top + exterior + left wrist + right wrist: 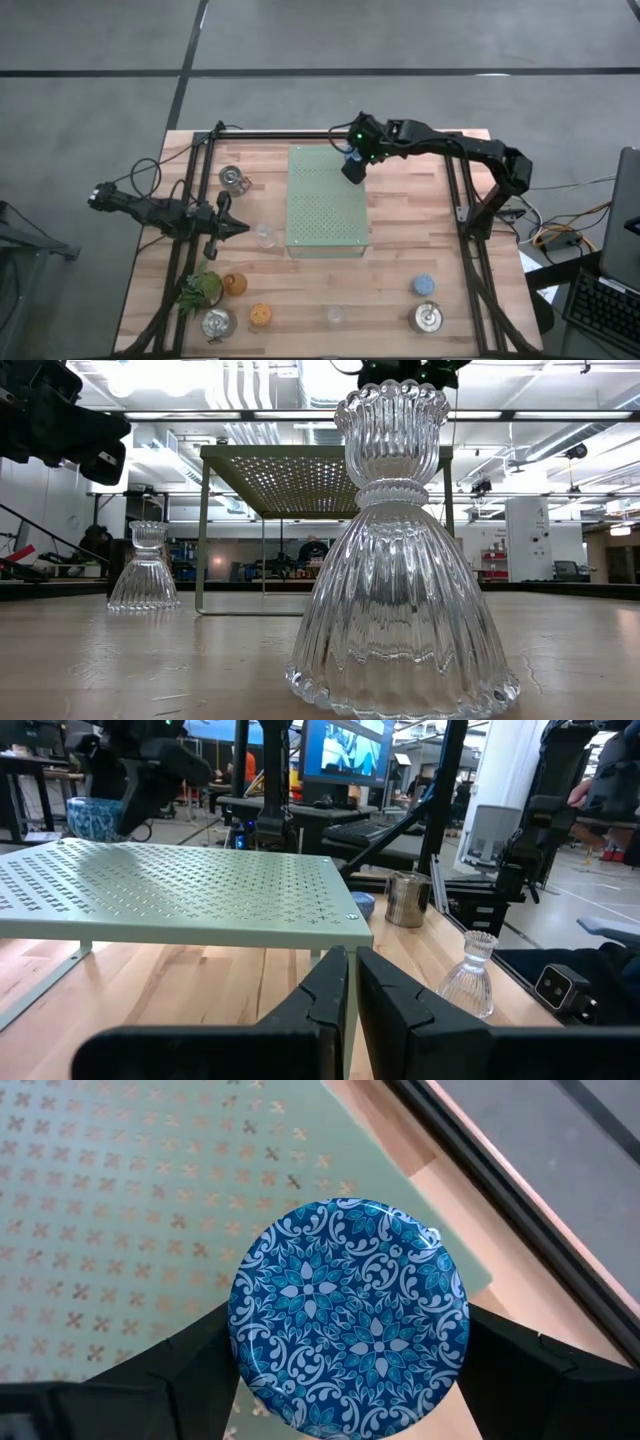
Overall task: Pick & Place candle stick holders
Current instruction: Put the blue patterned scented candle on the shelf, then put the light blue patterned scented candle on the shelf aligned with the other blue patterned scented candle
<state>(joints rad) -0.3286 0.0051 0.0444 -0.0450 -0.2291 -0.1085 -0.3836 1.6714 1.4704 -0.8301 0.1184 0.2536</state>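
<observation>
My right gripper (352,166) is shut on a blue patterned holder (348,1315) over the far right corner of the pale green perforated board (327,205). The holder also shows in the left wrist view (95,817). My left gripper (240,228) is shut and empty, left of the board, beside a clear glass holder (265,235) standing on its wide base. On the table also stand three silver holders (233,178) (217,323) (428,318), an amber one (235,284), an orange one (260,316), a second blue one (424,286) and a second clear glass one (334,315). My right gripper pinches the blue holder's round side wall (236,1342) between its two fingers, one on each opposite side. The fingers come from above, pointing down. The holder sits level, at or just above the board's top (120,1200); I cannot tell whether it rests there.
The board stands on thin legs (200,530) with free room under it. A leafy green sprig (200,290) lies near the amber holder. Black frame rails (470,260) run along both table sides. Bare wood lies between the board and the near row.
</observation>
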